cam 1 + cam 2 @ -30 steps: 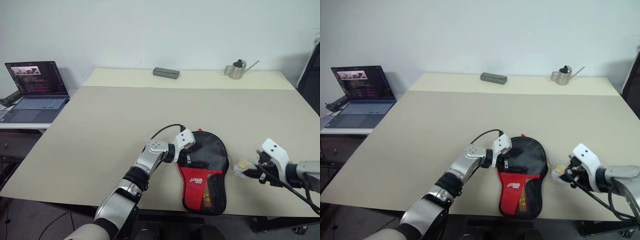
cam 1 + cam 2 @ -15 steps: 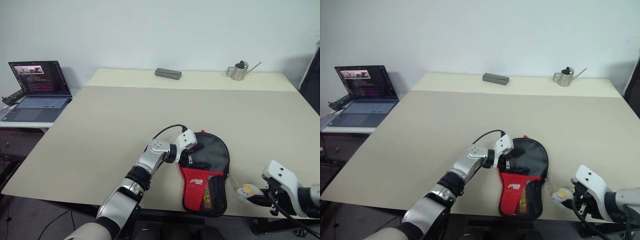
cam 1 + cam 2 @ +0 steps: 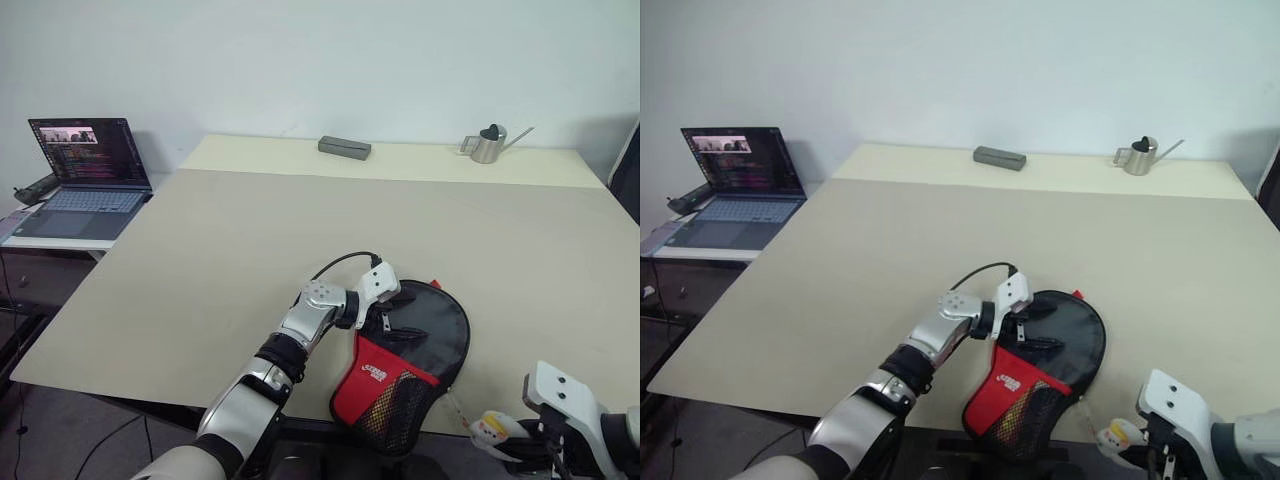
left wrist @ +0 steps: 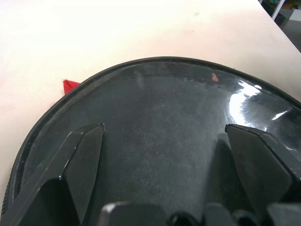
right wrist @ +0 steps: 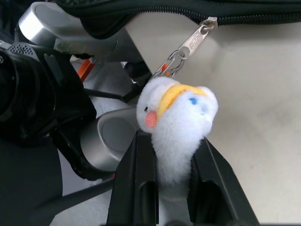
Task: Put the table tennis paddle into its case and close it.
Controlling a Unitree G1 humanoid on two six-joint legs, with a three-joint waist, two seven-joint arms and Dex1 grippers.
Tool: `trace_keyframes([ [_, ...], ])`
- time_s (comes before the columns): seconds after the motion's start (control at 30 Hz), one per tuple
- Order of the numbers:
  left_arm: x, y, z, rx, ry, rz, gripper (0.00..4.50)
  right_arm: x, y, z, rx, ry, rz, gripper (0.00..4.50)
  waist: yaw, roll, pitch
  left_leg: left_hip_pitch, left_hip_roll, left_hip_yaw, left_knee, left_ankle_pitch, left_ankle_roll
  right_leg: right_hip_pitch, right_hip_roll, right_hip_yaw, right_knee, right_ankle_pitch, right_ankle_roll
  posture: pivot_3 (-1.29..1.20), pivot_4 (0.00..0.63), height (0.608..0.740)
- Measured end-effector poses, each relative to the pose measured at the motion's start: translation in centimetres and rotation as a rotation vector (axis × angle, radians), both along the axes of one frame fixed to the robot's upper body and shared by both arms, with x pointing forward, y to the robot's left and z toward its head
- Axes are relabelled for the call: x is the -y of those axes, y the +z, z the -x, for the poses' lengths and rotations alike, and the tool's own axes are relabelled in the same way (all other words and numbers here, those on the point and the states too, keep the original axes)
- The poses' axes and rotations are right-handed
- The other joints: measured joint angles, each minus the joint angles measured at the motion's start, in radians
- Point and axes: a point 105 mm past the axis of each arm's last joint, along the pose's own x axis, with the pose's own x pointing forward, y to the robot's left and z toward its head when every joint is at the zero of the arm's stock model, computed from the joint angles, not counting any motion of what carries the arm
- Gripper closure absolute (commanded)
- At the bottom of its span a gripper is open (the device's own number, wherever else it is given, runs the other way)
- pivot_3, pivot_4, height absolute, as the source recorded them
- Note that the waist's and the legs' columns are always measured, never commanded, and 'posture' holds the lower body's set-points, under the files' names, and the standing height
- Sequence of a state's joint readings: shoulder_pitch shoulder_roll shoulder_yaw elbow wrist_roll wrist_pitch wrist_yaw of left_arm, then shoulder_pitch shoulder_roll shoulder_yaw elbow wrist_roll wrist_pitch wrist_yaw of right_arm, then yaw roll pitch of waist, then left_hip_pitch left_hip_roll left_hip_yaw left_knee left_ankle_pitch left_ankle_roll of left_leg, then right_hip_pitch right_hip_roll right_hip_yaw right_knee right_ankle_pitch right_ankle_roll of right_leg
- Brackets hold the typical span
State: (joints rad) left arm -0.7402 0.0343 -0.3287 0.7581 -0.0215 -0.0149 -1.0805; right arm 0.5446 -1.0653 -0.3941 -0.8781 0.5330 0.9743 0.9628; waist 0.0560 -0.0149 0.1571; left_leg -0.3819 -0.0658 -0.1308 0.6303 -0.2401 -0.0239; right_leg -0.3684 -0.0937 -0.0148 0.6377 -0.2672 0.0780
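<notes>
The case (image 3: pixel 415 345) lies at the table's front edge, black round part up, its red panel and mesh pocket hanging over the edge. My left gripper (image 3: pixel 390 305) is open, its fingers (image 4: pixel 80 155) spread flat on the glossy black round part (image 4: pixel 160 127). Just off the table's front edge, my right gripper (image 3: pixel 500 432) is shut on the white fluffy pom-pom (image 5: pixel 176 117). The pom-pom hangs by a metal pull (image 5: pixel 190 44) from the case's zipper. The table tennis paddle is hidden.
On the big beige table (image 3: pixel 250 230), a grey box (image 3: pixel 344 148) and a small metal watering can (image 3: pixel 487 144) stand along the far edge. An open laptop (image 3: pixel 85 165) sits on a side desk at the left.
My right gripper has drawn the pom-pom back and down past the table's front edge. The case has swung askew, its narrow end now over the edge. The left gripper stays put.
</notes>
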Motion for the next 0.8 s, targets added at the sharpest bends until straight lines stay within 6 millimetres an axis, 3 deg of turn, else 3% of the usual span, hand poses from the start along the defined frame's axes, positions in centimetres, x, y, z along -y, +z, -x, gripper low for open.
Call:
trace_keyframes([
  [0.1, -0.1, 0.0, -0.1, 0.001, 0.004, -0.002, 0.00, 0.2, 0.1, -1.0, 0.008, -0.033, -0.021, 4.17, -0.003, 0.000, 0.000, 0.000, 0.000, 0.001, 0.000, 0.000, 0.000, 0.000, 0.000, 0.000, 0.000, 0.000, 0.000, 0.00, 0.150, 0.740],
  [0.13, -0.1, 0.0, -0.1, 0.001, 0.006, -0.002, 0.00, 0.4, 0.2, -1.5, 0.002, -0.058, -0.042, 3.46, -0.004, 0.000, 0.000, 0.000, 0.000, 0.001, 0.000, 0.000, 0.000, 0.000, 0.000, 0.001, 0.000, 0.000, 0.000, 0.00, 0.150, 0.740],
  [0.27, -0.1, 0.0, -0.1, 0.002, 0.007, -0.002, 0.00, 1.0, 1.2, -2.3, -0.023, -0.125, -0.110, 2.17, -0.004, 0.000, 0.000, 0.000, 0.001, 0.000, 0.000, 0.000, 0.000, 0.000, 0.001, 0.001, 0.000, 0.000, 0.000, 0.00, 0.150, 0.740],
  [0.37, -0.1, 0.0, -0.2, 0.002, 0.013, -0.002, 0.00, 1.3, 3.3, -4.0, 0.004, -0.200, -0.249, 1.15, -0.007, -0.001, 0.000, 0.001, 0.001, 0.002, 0.001, 0.000, 0.000, 0.000, 0.001, 0.002, 0.001, 0.001, 0.001, 0.00, 0.150, 0.740],
  [0.53, 0.0, 0.0, -0.2, 0.003, 0.018, 0.001, 0.00, 1.8, 7.0, -5.9, 0.035, -0.260, -0.420, 1.15, -0.005, -0.001, 0.000, 0.000, 0.001, 0.001, 0.001, 0.000, 0.000, 0.000, 0.001, 0.001, 0.001, 0.000, 0.000, 0.00, 0.150, 0.740],
  [0.7, 0.1, 0.0, -0.1, 0.003, 0.017, 0.005, 0.00, 1.2, 7.2, -5.5, -0.007, -0.245, -0.455, 1.15, -0.004, -0.001, 0.000, 0.000, 0.001, 0.002, 0.001, 0.000, 0.000, 0.000, 0.001, 0.002, 0.001, 0.001, 0.001, 0.00, 0.150, 0.740],
  [0.8, -0.1, 0.1, -0.3, 0.007, 0.024, 0.003, 0.00, 0.6, 7.4, -7.0, 0.046, -0.258, -0.453, 0.96, -0.009, -0.001, 0.000, 0.001, 0.002, 0.002, 0.002, 0.000, 0.000, -0.001, 0.002, 0.002, 0.003, 0.001, 0.001, 0.00, 0.150, 0.740],
])
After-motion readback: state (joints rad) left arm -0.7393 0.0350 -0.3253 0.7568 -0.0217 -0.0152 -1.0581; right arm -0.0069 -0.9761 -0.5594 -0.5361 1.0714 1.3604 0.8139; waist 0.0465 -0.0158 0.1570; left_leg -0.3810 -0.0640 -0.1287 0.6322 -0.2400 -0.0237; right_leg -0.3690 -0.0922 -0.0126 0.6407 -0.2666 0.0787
